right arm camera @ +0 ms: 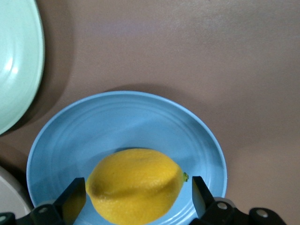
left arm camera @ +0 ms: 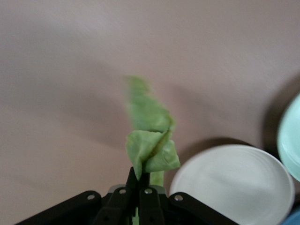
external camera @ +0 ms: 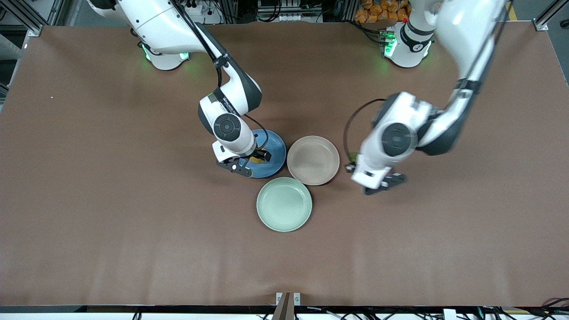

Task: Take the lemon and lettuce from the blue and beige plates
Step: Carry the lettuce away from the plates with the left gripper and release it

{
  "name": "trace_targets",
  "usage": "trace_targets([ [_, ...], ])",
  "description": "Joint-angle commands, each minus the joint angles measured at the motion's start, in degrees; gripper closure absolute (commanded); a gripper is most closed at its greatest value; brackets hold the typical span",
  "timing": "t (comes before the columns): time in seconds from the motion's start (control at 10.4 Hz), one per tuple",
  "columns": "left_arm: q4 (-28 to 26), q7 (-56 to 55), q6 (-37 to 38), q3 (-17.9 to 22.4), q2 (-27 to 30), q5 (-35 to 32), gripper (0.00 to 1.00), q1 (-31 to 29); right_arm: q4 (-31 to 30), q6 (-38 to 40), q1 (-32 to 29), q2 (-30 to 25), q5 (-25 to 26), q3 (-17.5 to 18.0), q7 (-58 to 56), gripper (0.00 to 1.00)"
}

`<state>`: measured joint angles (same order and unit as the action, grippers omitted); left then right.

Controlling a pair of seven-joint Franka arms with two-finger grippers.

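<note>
The lemon [right arm camera: 136,185] lies on the blue plate [right arm camera: 126,122]. My right gripper [right arm camera: 136,197] is open, one finger on each side of the lemon with a small gap to each. In the front view my right gripper [external camera: 260,155] is low over the blue plate [external camera: 275,153], and a sliver of the lemon [external camera: 257,154] shows. My left gripper [left arm camera: 143,180] is shut on the lettuce [left arm camera: 150,140], a green leaf hanging over the bare table. In the front view my left gripper [external camera: 350,165] is beside the beige plate [external camera: 313,160], toward the left arm's end, with a bit of lettuce [external camera: 352,156] showing.
A pale mint-green plate [external camera: 284,204] lies nearer the front camera than the other two, touching the beige plate. It also shows in the right wrist view [right arm camera: 16,61] and the left wrist view [left arm camera: 293,140]. The beige plate [left arm camera: 234,187] holds nothing.
</note>
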<state>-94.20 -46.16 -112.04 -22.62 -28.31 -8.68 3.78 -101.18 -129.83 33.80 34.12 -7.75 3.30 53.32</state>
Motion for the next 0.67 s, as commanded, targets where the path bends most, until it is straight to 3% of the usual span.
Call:
trace_targets([
  [0.0,-1.6,11.6,0.9,-2.2,0.7,-1.1,1.0,-9.8,0.3,-1.5,0.2,1.1,-0.2,-0.1,0.7,0.0],
  [0.19,-1.5,18.4,0.7,-2.0,-0.7,-1.2,1.0,-13.3,0.3,-1.9,0.2,1.7,-0.2,-0.1,0.8,0.0],
  [0.38,-1.5,20.8,0.2,-1.9,-3.0,-5.9,1.0,-15.5,0.2,-2.5,0.8,1.8,-0.5,0.0,1.2,0.0],
  [0.48,-1.4,20.9,0.0,-1.9,-4.6,-7.2,0.83,-15.6,0.2,-2.6,0.9,1.8,-0.5,0.0,1.6,0.0],
  [0.58,-1.4,23.0,-1.2,-1.8,-6.0,-10.3,0.42,-16.7,0.2,-2.6,1.0,1.8,-0.5,0.0,1.6,0.2],
])
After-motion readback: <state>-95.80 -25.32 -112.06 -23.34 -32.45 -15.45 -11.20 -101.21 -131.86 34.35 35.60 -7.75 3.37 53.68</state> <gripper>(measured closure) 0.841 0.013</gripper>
